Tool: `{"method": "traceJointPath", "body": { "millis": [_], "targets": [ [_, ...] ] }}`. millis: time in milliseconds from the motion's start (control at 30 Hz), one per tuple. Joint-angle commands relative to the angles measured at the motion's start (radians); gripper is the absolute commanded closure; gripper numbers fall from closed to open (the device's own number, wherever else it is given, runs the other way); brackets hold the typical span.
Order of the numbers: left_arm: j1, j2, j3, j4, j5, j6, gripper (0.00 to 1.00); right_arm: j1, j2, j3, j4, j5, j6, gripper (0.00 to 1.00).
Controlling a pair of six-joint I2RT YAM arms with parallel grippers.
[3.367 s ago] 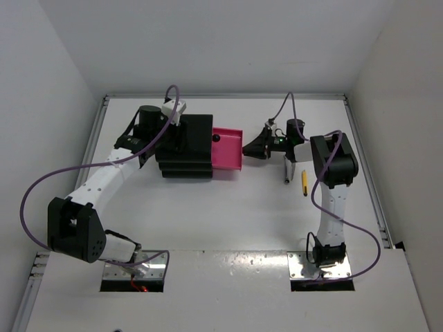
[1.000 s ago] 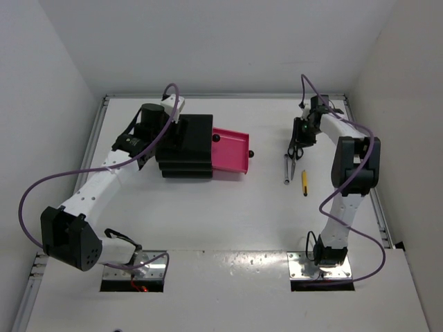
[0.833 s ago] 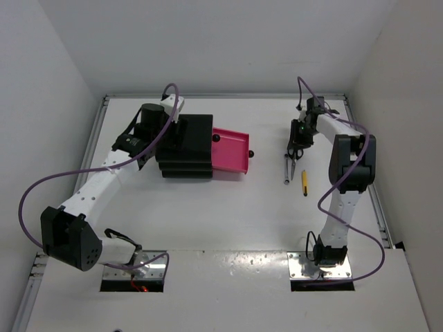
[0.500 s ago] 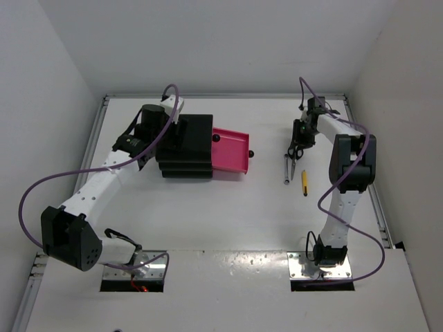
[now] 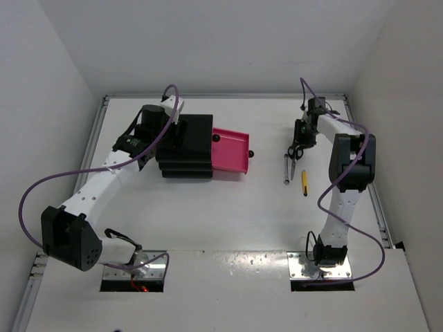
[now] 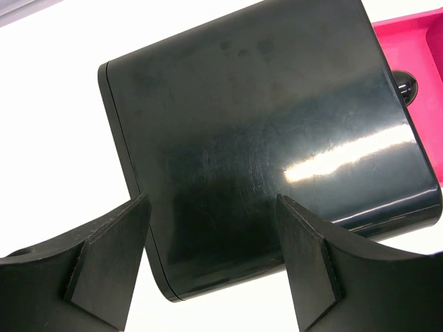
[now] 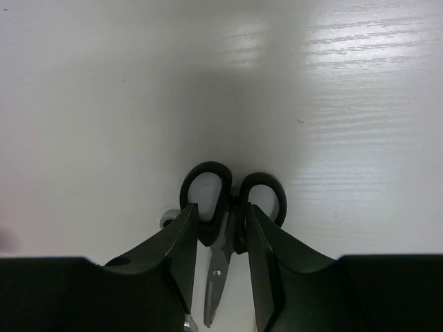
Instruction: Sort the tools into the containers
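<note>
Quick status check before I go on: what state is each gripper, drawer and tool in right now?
left gripper: open, over the drawer unit.
right gripper: part open, around the scissors.
scissors: blades closed, lying on the table.
pink drawer: pulled out, nothing visible inside.
wrench: lying loose on the table.
yellow cutter: lying loose on the table.

Two robot arms. The left arm [image 5: 102, 177] and right arm [image 5: 336, 207] have white tube links joined by chunky black joints. A looping purple cable [image 5: 21, 202] trails each. Black wedge-shaped fingers [image 6: 104, 263]; silver base plates [image 5: 299, 263].
</note>
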Motion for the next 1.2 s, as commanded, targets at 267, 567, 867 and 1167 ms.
{"method": "traceJointPath", "body": {
  "millis": [267, 567, 867, 1167],
  "targets": [
    [-0.01, -0.008, 0.003, 0.025, -0.012, -0.014, 0.21, -0.004, 0.044, 0.022, 0.037, 0.043, 0.014, 0.67],
    [-0.01, 0.001, 0.003, 0.025, -0.012, -0.014, 0.21, -0.004, 0.061, 0.003, 0.026, 0.028, -0.006, 1.0],
    [-0.01, 0.021, 0.003, 0.025, 0.017, -0.023, 0.21, -0.022, -0.255, -0.102, 0.114, -0.292, 0.027, 1.0],
    [-0.01, 0.021, 0.003, 0.016, 0.035, 0.0, 0.21, 0.065, -0.468, -0.22, 0.452, -0.509, 0.146, 1.0]
  ]
}}
